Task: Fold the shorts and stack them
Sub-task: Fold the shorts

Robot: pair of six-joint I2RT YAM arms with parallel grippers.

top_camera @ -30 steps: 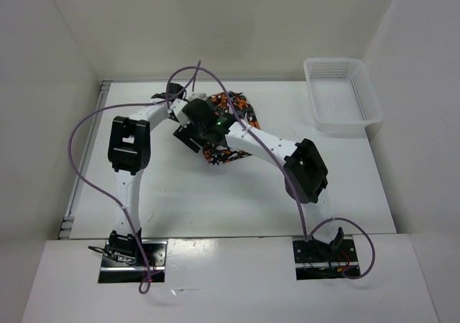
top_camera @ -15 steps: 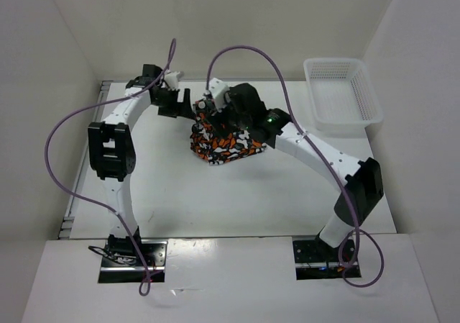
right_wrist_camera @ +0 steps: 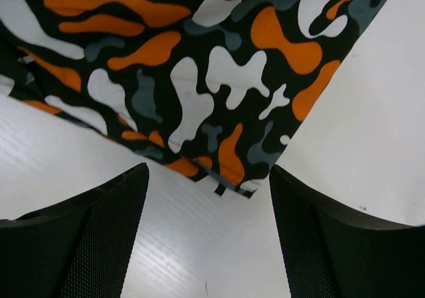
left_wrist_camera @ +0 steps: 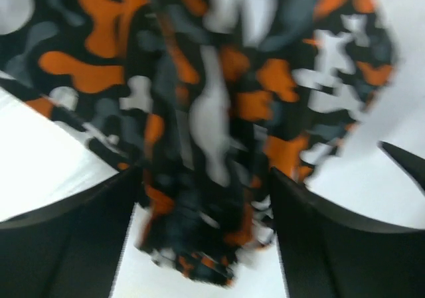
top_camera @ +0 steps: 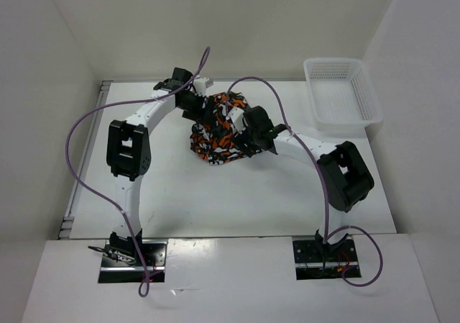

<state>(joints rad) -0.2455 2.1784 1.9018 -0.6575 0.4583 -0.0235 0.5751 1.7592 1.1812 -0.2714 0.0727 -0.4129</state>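
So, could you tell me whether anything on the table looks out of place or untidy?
Only the shorts: they lie mid-table as a lumpy, uneven bundle with a bunched ridge of cloth, not a flat fold. The basket sits upright and empty.

Left arm: rises from its base at the near-left, elbow block held high on the left side. The forearm angles away and to the right, putting the wrist at far centre-left. Left hand points down and rightward, toward the other hand. Its fingers stand wide apart; the wrist view is blurred.

Right arm: elbow bent outward on the right side, forearm running up-left toward centre. Right hand sits low and points left. Its fingers are also spread wide.

The two hands are near each other at mid-workspace, not touching.
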